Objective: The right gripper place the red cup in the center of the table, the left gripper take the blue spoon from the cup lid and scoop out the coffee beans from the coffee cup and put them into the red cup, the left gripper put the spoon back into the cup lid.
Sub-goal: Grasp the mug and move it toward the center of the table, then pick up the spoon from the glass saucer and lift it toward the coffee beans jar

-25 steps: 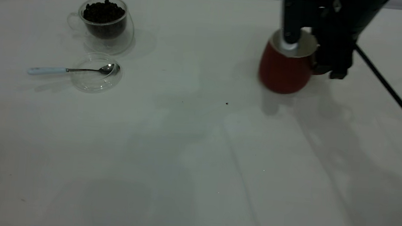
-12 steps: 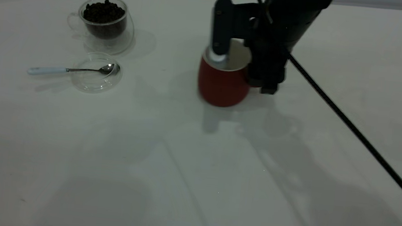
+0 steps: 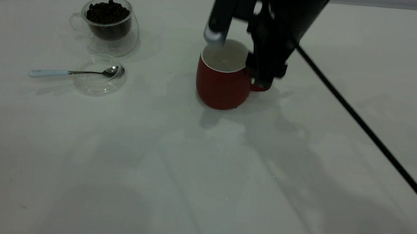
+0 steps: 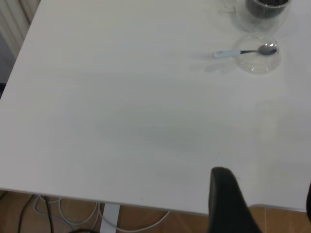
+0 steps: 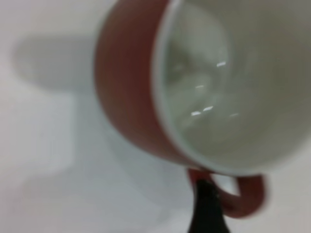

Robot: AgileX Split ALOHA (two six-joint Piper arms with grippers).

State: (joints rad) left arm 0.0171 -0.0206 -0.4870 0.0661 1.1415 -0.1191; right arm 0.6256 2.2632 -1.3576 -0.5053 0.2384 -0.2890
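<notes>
One vessel has changed place: the red cup (image 3: pixel 223 79) now stands upright on the counter (image 3: pixel 204 162) near its middle, well to the right of the coffee cup (image 3: pixel 107 23) as the exterior view shows it. A second ago it was far out to the right of that glass, and half a second ago it was arriving at roughly the present spot, blurred with motion. Its base now appears seated and the outline is sharp.

The right tool (image 3: pixel 237 55) is higher than before. One finger hangs above the rim on the side toward the coffee cup; the other is down beside the red handle. They stand spread wider than the cup wall, so it looks to have let go. In the right wrist view a dark fingertip lies against the handle loop, so contact there cannot be ruled out. The white inside is bare.

Nothing else has moved. The coffee beans (image 3: pixel 107 11) are heaped in the coffee cup. The cup lid (image 3: pixel 99 76) lies just in front of it, with the blue spoon (image 3: pixel 77 72) bowl-in and its pale handle out over the rim, pointing away from the red cup.

The left tool (image 4: pixel 228 204) is far from the coffee cup, near the counter edge; it is partly open.

Judgement: the placing step is done or nearly so. Spoon pickup is next, once the right arm clears.
</notes>
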